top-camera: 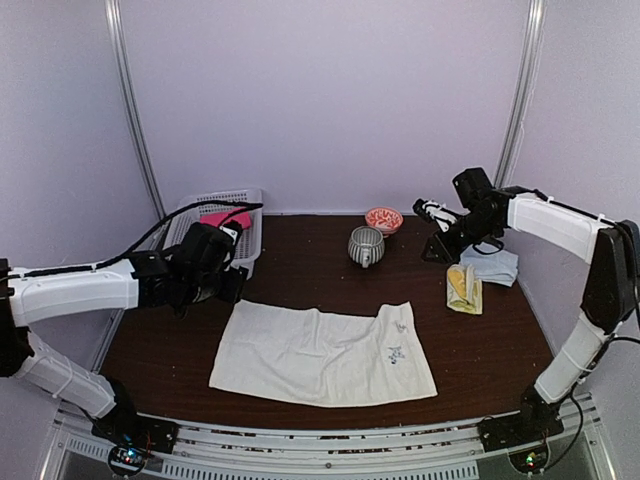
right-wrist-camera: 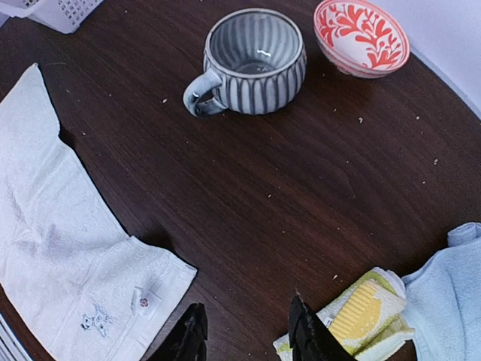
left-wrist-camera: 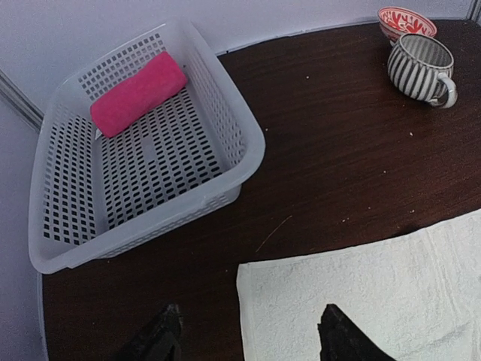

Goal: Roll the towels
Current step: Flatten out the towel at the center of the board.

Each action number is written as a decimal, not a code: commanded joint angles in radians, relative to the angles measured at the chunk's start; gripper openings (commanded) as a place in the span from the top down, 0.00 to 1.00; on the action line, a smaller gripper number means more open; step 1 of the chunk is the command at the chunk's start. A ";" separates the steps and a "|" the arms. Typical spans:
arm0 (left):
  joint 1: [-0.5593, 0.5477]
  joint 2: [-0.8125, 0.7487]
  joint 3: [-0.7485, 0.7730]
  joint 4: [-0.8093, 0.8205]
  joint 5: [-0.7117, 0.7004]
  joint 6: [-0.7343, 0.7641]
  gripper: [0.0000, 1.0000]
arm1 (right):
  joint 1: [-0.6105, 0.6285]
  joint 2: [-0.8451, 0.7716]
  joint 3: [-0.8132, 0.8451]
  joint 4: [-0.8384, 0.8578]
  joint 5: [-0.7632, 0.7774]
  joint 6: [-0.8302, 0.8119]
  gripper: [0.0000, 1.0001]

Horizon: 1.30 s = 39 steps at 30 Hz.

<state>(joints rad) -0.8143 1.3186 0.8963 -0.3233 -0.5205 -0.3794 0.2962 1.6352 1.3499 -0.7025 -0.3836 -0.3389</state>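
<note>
Left fingers (left-wrist-camera: 161,338): apart, empty | right fingers (right-wrist-camera: 308,335): apart, empty | cream towel (left-wrist-camera: 376,293): flat on desk (top-camera: 300,260), corner seen between left fingers | pink towel (left-wrist-camera: 139,92): rolled, in basket (left-wrist-camera: 225,173), ahead-left of left fingers | yellow towel (right-wrist-camera: 361,312): folded, just right of right fingers

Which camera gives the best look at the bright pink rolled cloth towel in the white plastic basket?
The left wrist view: the bright pink rolled cloth towel lies fully visible inside the white plastic basket. The top external view shows only a pink sliver partly behind the left arm. The right wrist view misses it.
</note>
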 commanded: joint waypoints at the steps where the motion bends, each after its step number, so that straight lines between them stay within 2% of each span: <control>1: -0.003 -0.092 0.006 -0.012 0.024 -0.064 0.36 | -0.002 -0.176 -0.035 0.042 -0.039 0.008 0.62; 3: -0.004 -0.131 -0.032 -0.024 0.073 -0.078 0.39 | 0.009 -0.250 -0.105 -0.004 -0.139 -0.067 0.61; 5: -0.003 -0.158 -0.072 -0.048 0.122 -0.119 0.42 | 0.032 -0.314 -0.176 -0.051 -0.171 -0.139 0.60; 8: -0.004 -0.184 -0.121 -0.093 0.197 -0.160 0.50 | 0.079 -0.378 -0.273 -0.118 -0.182 -0.247 0.59; 12: -0.003 -0.179 -0.136 -0.188 0.273 -0.224 0.59 | 0.155 -0.386 -0.356 -0.203 -0.201 -0.337 0.61; 17: -0.004 -0.134 -0.152 -0.267 0.386 -0.265 0.85 | 0.296 -0.360 -0.434 -0.180 -0.140 -0.327 0.67; 21: -0.003 -0.090 -0.215 -0.225 0.495 -0.282 0.93 | 0.389 -0.311 -0.433 -0.132 -0.063 -0.300 0.68; 24: -0.003 -0.053 -0.246 -0.198 0.525 -0.299 1.00 | 0.430 -0.240 -0.443 -0.114 0.030 -0.320 0.70; 29: -0.003 -0.013 -0.292 -0.184 0.506 -0.321 1.00 | 0.464 -0.146 -0.455 -0.077 0.074 -0.357 0.71; 34: -0.005 0.001 -0.340 -0.181 0.560 -0.358 1.00 | 0.479 -0.053 -0.459 -0.064 0.155 -0.342 0.74; 39: -0.036 -0.055 -0.400 -0.181 0.561 -0.429 1.00 | 0.478 -0.059 -0.504 -0.075 0.198 -0.344 0.75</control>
<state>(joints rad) -0.8227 1.2907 0.5526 -0.4961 0.0074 -0.7361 0.7685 1.5948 0.8810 -0.7712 -0.2550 -0.6785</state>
